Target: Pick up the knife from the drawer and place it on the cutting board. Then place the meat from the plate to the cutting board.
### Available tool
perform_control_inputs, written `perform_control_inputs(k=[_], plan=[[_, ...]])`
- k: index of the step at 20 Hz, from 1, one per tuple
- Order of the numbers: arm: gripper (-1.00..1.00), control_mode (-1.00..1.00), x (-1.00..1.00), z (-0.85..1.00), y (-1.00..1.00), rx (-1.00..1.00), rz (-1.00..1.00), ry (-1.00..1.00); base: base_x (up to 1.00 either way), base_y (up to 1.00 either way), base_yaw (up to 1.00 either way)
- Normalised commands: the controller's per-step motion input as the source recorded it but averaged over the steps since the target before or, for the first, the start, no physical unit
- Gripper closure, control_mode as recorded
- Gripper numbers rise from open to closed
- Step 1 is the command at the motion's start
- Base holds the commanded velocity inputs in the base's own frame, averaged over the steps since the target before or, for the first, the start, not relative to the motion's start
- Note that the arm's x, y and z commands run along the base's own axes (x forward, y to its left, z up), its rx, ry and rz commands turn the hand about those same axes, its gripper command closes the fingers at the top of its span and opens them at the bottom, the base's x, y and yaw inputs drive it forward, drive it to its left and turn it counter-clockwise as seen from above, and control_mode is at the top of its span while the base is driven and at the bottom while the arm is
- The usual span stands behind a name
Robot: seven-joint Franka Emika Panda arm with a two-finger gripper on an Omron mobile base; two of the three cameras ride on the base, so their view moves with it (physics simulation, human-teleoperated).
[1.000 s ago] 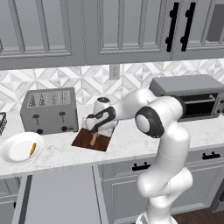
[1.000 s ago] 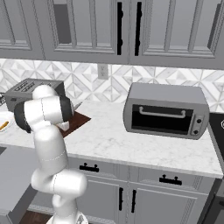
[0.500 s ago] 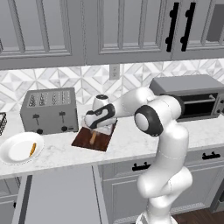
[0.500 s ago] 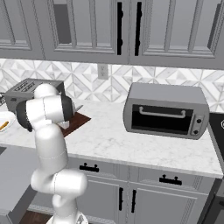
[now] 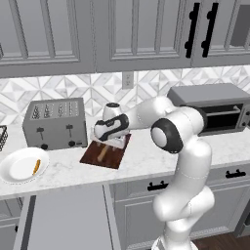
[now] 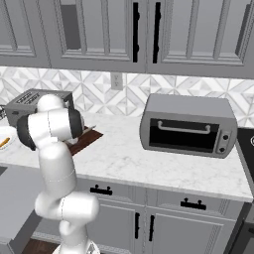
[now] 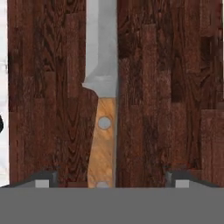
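Knife (image 7: 103, 109) — tan handle, grey blade — flat on cutting board (image 7: 175, 87).

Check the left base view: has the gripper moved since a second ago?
Yes, slightly. The gripper has lifted a little above the cutting board, toward the toaster side, and its jaws now stand open, with the knife lying flat on the board.

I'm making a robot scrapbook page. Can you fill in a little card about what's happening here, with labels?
place: kitchen counter
knife: lying flat on the cutting board
claw: open, just above the knife handle, fingertips either side
meat: on the plate, left of the board
toaster: behind the plate
drawer: pulled open
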Motion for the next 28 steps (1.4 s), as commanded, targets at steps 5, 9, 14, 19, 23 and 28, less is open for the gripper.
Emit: perform_control_inputs(k=[5, 9, 14, 19, 23, 28], plan=[[-1.0, -1.0, -0.74, 0.49, -0.04, 0.0, 0.0, -0.02, 0.0, 0.0, 0.0], [-1.0, -1.0, -0.97, 0.45, -0.12, 0.0, 0.0, -0.03, 0.0, 0.0, 0.0], [-1.0, -1.0, -0.94, 0.3, -0.04, 0.0, 0.0, -0.01, 0.0, 0.0, 0.0], [-1.0, -1.0, -0.53, 0.26, 0.48, 0.0, 0.07, -0.03, 0.0, 0.0, 0.0], [-1.0, -1.0, -0.11, 0.1, 0.95, 0.0, 0.22, -0.01, 0.0, 0.0, 0.0], [-1.0, -1.0, 0.0, 0.08, 1.0, -0.09, 0.29, 0.07, 0.0, 0.0, 0.0]])
